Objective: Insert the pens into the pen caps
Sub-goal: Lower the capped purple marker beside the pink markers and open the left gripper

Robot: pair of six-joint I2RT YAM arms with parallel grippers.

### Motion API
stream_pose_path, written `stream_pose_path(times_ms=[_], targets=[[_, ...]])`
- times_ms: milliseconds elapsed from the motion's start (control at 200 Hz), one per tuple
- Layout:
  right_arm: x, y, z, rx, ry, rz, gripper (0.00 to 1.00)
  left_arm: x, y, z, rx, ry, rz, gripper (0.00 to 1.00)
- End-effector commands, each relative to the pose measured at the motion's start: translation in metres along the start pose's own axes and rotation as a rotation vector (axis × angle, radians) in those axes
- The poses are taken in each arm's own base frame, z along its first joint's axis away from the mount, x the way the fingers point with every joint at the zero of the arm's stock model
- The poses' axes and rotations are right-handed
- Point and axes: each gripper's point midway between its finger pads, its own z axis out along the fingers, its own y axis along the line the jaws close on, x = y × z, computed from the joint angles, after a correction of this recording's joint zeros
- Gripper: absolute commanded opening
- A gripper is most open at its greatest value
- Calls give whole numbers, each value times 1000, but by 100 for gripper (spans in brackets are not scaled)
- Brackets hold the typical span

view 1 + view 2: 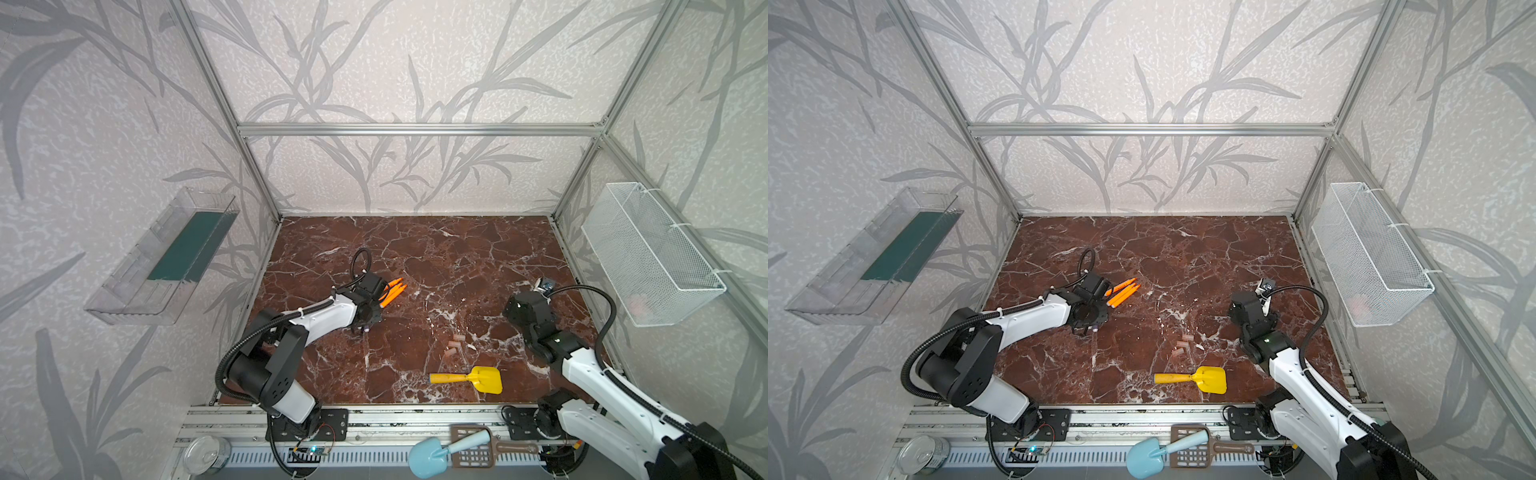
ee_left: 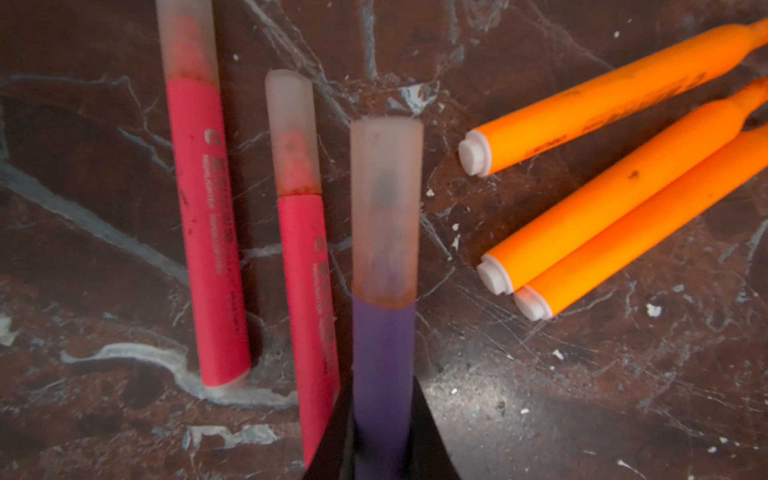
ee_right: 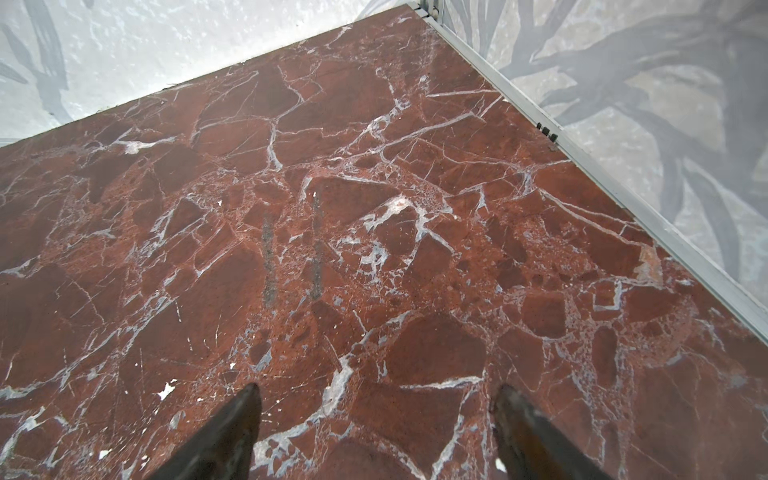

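Three orange plastic marker pens (image 1: 392, 291) (image 1: 1122, 294) lie uncapped, side by side, left of the middle of the red-brown marble tabletop (image 1: 457, 249) in both top views. Three short translucent pinkish-tan pen caps (image 1: 454, 345) lie loose nearer the front edge, and a yellow plastic toy shovel (image 1: 467, 379) lies close to that edge.

In the left wrist view the left gripper (image 2: 383, 432) is clenched on a purple marker pen (image 2: 384, 365), whose far end wears a translucent cap (image 2: 386, 208). Two pink-red marker pens (image 2: 212, 232), both capped, lie on the marble just beside it. The orange three lie on its other side, white end plugs nearest.

In the right wrist view the right gripper (image 3: 376, 395) is released, its dark fingers (image 3: 232, 432) spread wide over bare marble on the right side of the tabletop.
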Motion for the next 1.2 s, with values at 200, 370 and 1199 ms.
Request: stream_pose_path(times_ms=[200, 370, 1199], targets=[[-2, 1, 2, 1, -2, -12, 87, -4, 9, -4, -54, -10, -1, 17], [-2, 0, 0, -1, -8, -6, 87, -8, 9, -5, -66, -13, 22, 26], [-2, -1, -4, -30, -34, 13, 90, -16, -61, -113, 261, -437, 369, 51]])
